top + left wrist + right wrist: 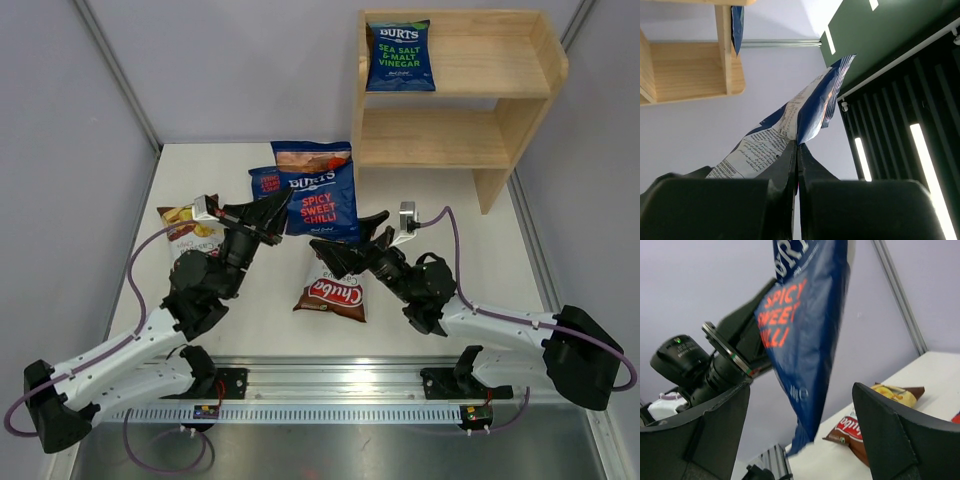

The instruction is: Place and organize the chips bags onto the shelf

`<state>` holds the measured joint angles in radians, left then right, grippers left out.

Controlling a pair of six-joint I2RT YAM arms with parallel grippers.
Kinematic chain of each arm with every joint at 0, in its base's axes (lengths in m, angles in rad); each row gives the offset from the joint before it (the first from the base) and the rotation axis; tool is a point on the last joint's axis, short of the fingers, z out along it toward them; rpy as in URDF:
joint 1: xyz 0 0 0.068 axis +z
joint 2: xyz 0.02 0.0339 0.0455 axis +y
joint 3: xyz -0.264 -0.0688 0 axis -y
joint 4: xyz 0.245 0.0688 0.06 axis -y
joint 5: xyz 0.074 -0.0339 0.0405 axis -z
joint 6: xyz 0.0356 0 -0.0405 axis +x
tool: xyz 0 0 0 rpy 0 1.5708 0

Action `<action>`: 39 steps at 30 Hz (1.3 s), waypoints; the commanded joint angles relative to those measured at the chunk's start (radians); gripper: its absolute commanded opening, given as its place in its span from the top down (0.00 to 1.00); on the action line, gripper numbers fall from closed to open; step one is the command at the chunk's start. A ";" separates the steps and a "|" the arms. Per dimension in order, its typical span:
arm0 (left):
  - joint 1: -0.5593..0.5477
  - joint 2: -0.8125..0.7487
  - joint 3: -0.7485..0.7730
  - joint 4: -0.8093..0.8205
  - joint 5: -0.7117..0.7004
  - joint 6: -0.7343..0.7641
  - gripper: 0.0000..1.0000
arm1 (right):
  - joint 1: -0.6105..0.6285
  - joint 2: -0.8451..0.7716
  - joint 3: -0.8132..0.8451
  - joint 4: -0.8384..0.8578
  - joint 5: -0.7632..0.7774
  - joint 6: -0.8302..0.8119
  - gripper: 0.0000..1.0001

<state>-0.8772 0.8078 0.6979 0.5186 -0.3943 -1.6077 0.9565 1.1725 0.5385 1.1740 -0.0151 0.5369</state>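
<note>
While aloft, chilli bag (318, 200); sea-salt bag (400, 55) on shelf (470, 140).

The left arm (150, 345) and right arm (500, 325) angle inward, left pincer (280, 208) pinched tight, right pincer (347, 240) spread wide.

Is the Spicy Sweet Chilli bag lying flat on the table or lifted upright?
Lifted upright. The left claw is shut on an edge of the Spicy Sweet Chilli bag, which hangs vertically in the right wrist view.
</note>
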 commanded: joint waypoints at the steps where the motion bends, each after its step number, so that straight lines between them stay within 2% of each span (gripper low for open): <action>1: -0.022 0.013 -0.021 0.138 -0.043 -0.063 1.00 | 0.011 0.016 0.037 0.183 0.059 -0.045 0.11; 2: -0.029 0.011 -0.020 0.132 -0.054 -0.064 1.00 | 0.011 0.018 0.040 0.191 0.058 -0.046 0.14; 5: -0.046 0.002 -0.031 0.135 -0.069 -0.067 1.00 | 0.011 0.024 0.060 0.193 0.046 -0.048 0.35; 6: -0.049 -0.002 -0.032 0.135 -0.071 -0.067 1.00 | 0.011 0.026 0.066 0.193 0.047 -0.045 0.45; 10: -0.051 -0.031 -0.040 0.098 -0.089 -0.064 1.00 | 0.013 0.004 0.057 0.173 0.063 -0.046 0.59; 14: -0.051 -0.068 -0.046 0.057 -0.129 -0.041 1.00 | 0.011 -0.043 0.044 0.092 0.079 -0.052 0.67; 20: -0.051 -0.107 0.011 -0.051 -0.158 0.121 1.00 | 0.013 -0.131 0.075 -0.130 0.029 -0.048 0.84; 21: -0.051 -0.113 0.018 -0.058 -0.161 0.150 0.93 | 0.011 -0.146 0.081 -0.163 0.020 -0.049 0.85; 22: -0.051 -0.117 0.031 -0.074 -0.163 0.181 0.72 | 0.011 -0.181 0.089 -0.203 0.020 -0.051 0.86; 24: -0.049 -0.131 0.075 -0.129 -0.164 0.294 0.46 | 0.010 -0.236 0.138 -0.374 -0.019 -0.061 0.87; 25: -0.049 -0.133 0.090 -0.138 -0.152 0.342 0.38 | 0.010 -0.250 0.155 -0.425 -0.028 -0.064 0.87; 26: -0.049 -0.134 0.109 -0.169 -0.147 0.420 0.26 | 0.005 -0.266 0.199 -0.550 -0.031 -0.061 0.89; 28: -0.045 -0.134 0.141 -0.170 -0.091 0.507 0.13 | -0.005 -0.293 0.245 -0.658 -0.084 -0.061 0.90; 29: -0.030 -0.136 0.152 -0.178 -0.063 0.585 0.07 | -0.015 -0.297 0.306 -0.786 -0.107 -0.048 0.90; 31: -0.013 -0.134 0.208 -0.219 0.010 0.650 0.01 | -0.065 -0.298 0.353 -0.865 -0.233 -0.026 0.91; 32: 0.001 -0.136 0.228 -0.289 0.026 0.710 0.01 | -0.093 -0.295 0.394 -0.946 -0.271 0.016 0.91; 35: 0.012 -0.131 0.320 -0.401 0.130 0.880 0.01 | -0.185 -0.295 0.457 -1.049 -0.504 0.041 0.91; 37: 0.012 -0.107 0.433 -0.504 0.210 0.978 0.01 | -0.205 -0.298 0.520 -1.137 -0.558 0.006 0.91; 38: 0.014 -0.098 0.471 -0.623 0.233 1.055 0.01 | -0.205 -0.297 0.543 -1.245 -0.604 -0.039 0.91; 39: 0.014 -0.084 0.504 -0.673 0.265 1.106 0.01 | -0.206 -0.294 0.566 -1.290 -0.635 -0.061 0.91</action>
<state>-0.8684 0.7029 1.0798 0.0608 -0.2798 -0.7773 0.7582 0.8837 1.0134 0.1246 -0.4435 0.5335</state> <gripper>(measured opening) 0.988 0.274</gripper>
